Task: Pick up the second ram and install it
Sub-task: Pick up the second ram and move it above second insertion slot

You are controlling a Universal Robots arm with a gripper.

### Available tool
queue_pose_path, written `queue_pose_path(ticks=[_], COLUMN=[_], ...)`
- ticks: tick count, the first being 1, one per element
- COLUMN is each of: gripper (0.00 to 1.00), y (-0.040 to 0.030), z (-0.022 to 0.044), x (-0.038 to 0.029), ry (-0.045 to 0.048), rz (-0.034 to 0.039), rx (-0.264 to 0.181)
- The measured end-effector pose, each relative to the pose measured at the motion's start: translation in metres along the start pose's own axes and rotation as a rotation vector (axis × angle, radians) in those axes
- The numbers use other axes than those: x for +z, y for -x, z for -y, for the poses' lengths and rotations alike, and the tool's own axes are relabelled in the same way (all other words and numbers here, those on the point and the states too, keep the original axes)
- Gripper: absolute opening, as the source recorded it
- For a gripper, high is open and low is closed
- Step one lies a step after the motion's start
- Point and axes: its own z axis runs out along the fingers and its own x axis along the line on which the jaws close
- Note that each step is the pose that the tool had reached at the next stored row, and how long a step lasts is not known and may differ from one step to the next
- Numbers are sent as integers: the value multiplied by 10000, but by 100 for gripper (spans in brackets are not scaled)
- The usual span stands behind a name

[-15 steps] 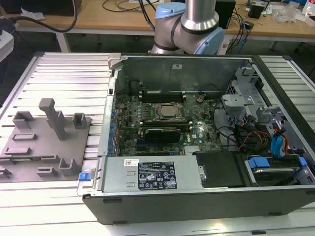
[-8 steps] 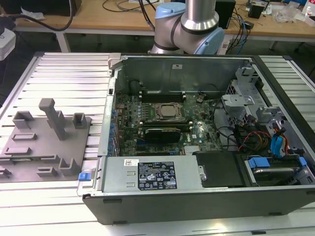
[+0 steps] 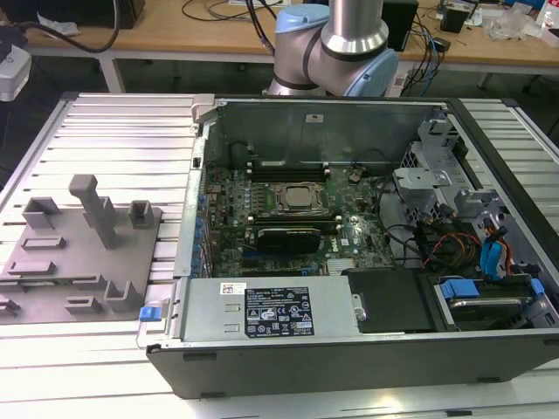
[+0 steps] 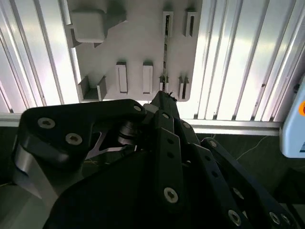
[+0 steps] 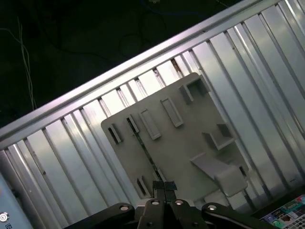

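Observation:
The second ram (image 4: 165, 52) stands on its thin edge in the slotted holders of a grey fixture plate (image 4: 138, 43), and appears as a narrow dark line in both wrist views (image 5: 142, 145). My gripper (image 5: 160, 185) hovers well above the plate, over the middle of that stick (image 4: 164, 98). Its two black fingertips are pressed together, shut, with nothing between them. In the exterior view the same fixture plate (image 3: 52, 297) lies to the left of the open computer case (image 3: 349, 340).
Inside the case the motherboard carries a square CPU socket (image 3: 295, 197) with long black memory slots (image 3: 288, 164) on both sides of it. The ribbed metal table (image 3: 122, 131) surrounds plate and case. A tall grey post (image 3: 96, 209) rises from the plate.

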Motion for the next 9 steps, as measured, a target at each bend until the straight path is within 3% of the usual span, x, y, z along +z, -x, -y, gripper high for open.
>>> queue_pose_path(ticks=[9], gripper=[11], y=[0], z=[0], x=[0], ry=[-27], rz=[-115], rx=[-1107])
